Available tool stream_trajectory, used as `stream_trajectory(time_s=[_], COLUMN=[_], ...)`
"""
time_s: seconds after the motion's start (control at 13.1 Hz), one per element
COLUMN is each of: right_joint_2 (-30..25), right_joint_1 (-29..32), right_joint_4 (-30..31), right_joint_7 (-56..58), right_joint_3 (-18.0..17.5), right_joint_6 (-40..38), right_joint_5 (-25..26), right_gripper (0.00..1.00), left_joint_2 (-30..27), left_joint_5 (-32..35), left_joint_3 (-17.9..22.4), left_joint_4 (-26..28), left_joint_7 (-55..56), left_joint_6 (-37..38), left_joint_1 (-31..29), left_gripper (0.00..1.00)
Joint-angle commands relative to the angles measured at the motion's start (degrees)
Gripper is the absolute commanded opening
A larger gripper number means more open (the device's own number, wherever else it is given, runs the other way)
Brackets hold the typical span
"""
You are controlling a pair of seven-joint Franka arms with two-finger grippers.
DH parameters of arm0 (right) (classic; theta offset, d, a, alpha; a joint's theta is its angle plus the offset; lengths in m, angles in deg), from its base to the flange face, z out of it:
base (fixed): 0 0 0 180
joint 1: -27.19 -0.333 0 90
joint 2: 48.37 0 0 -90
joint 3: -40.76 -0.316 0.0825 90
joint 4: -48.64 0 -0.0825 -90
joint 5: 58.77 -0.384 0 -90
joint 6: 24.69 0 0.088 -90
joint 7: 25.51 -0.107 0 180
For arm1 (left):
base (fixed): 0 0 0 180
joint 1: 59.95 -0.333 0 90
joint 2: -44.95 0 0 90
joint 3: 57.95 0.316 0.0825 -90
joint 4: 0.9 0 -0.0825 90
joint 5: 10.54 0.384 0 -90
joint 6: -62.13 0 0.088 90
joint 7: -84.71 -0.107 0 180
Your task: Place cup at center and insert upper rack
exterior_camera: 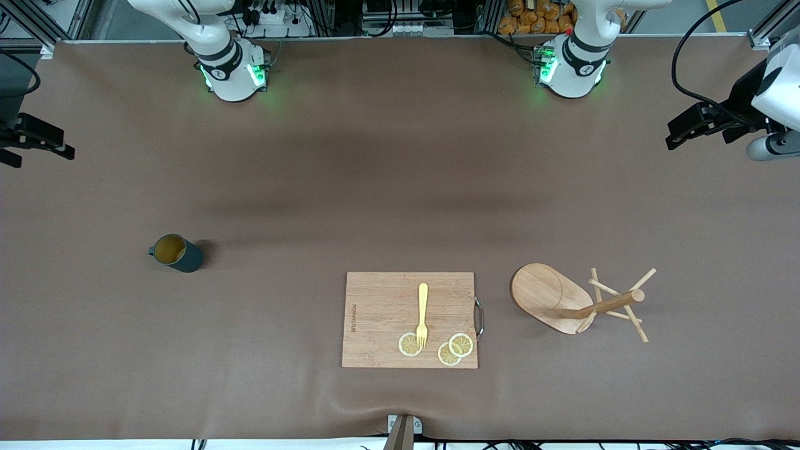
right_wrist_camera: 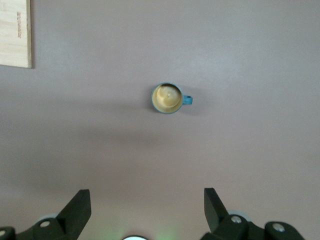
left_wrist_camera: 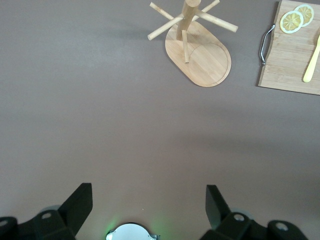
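**Brown tabletop, cluttered back edge**

I see a wide tabletop [exterior_camera: 400,169] covered in a matte brown mat, evenly lit with soft shadows across its middle. Along its top edge runs an aluminium frame [exterior_camera: 37,25] with cables, a power strip [exterior_camera: 275,15] and a heap of orange-brown items [exterior_camera: 537,15]. A pale strip of floor [exterior_camera: 94,445] shows below.

Dark teal cup [exterior_camera: 177,252] with a yellowish-brown inside; pale wood upper rack [exterior_camera: 578,301]; light, grained wooden cutting board [exterior_camera: 410,319] bearing a yellow fork [exterior_camera: 422,313] and yellow lemon slices [exterior_camera: 454,349]; plain brown worktop [exterior_camera: 400,187]
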Motion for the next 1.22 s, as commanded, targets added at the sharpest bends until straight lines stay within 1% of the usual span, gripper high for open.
stream_trajectory(time_s=[0.0,0.23,0.76,0.92,1.15], right_joint_2=[-1.16,-1.16,-1.25,-1.25,-0.81], right_joint_1=[0.29,0.20,-0.86,-0.77,-1.38], right_joint_4=[2.98,5.18,5.01,5.01,5.18], right_joint_7=[0.22,-0.13,-2.24,-3.99,-5.84], right_joint_3=[-0.76,-0.76,-0.85,-0.93,-0.93], right_joint_6=[6.91,7.67,6.79,4.87,4.51], right_joint_5=[-0.98,-0.98,-0.89,-0.89,-0.89], right_gripper=[1.00,1.00,1.00,1.00,1.00], left_joint_2=[0.08,0.08,-0.18,-0.18,-0.10], left_joint_5=[-0.25,-0.16,-0.43,-0.34,-0.43], left_joint_3=[-0.19,-0.02,0.33,0.33,0.33], left_joint_4=[-0.77,-0.95,-0.25,-0.16,-0.25], left_joint_7=[-1.12,-0.78,-1.04,-0.95,-0.95], left_joint_6=[0.79,0.79,0.79,0.79,0.70], left_joint_1=[-0.64,-0.82,-1.08,-1.08,-1.00], left_gripper=[1.00,1.00,1.00,1.00,1.00])
